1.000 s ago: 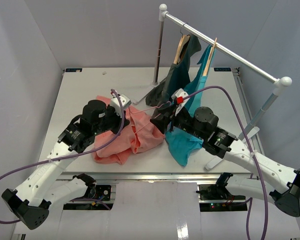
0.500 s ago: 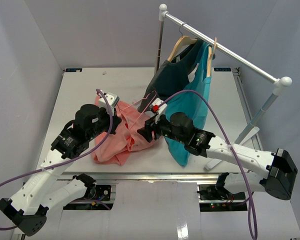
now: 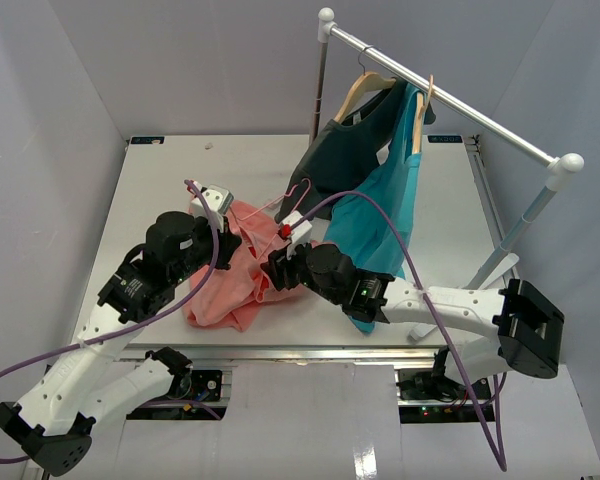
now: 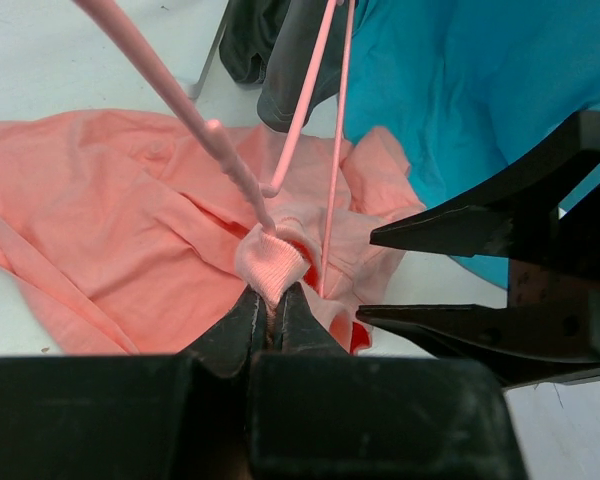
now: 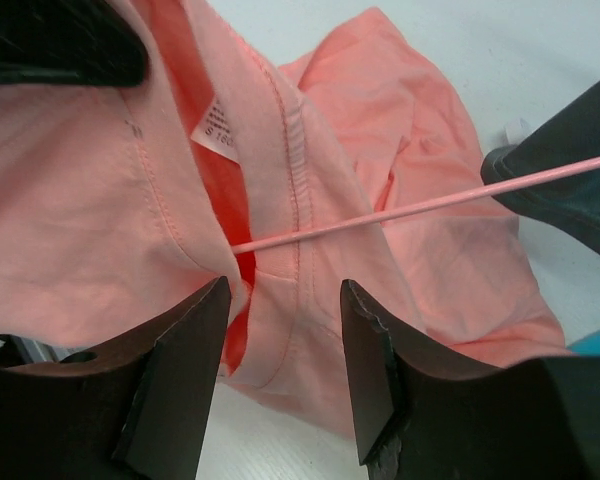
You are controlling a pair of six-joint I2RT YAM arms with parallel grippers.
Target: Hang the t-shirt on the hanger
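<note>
Your L gripper [image 4: 270, 300] was clamped shut on the t-shirt [image 4: 130, 220], pinching its ribbed collar. The t-shirt lay crumpled on the table [image 3: 180, 165], just left of the rack [image 3: 450, 97] post on the arms' side, right next to the teal shirt [image 3: 380, 225] hanging off the rack. The hanger [image 4: 325, 150] was tilted over the t-shirt, hook toward the rack. One rod ran down to the collar by your L fingertips; couldn't tell if it was inside the neck. Your R gripper [image 5: 280, 330] sat open over the neck opening, w/ the label [image 5: 220, 130] showing. Nothing was pinched btw its jaws, and a hanger rod crossed just ahead of them. The grey shirt [image 3: 345, 150] hung beside the teal one on the rack.
</note>
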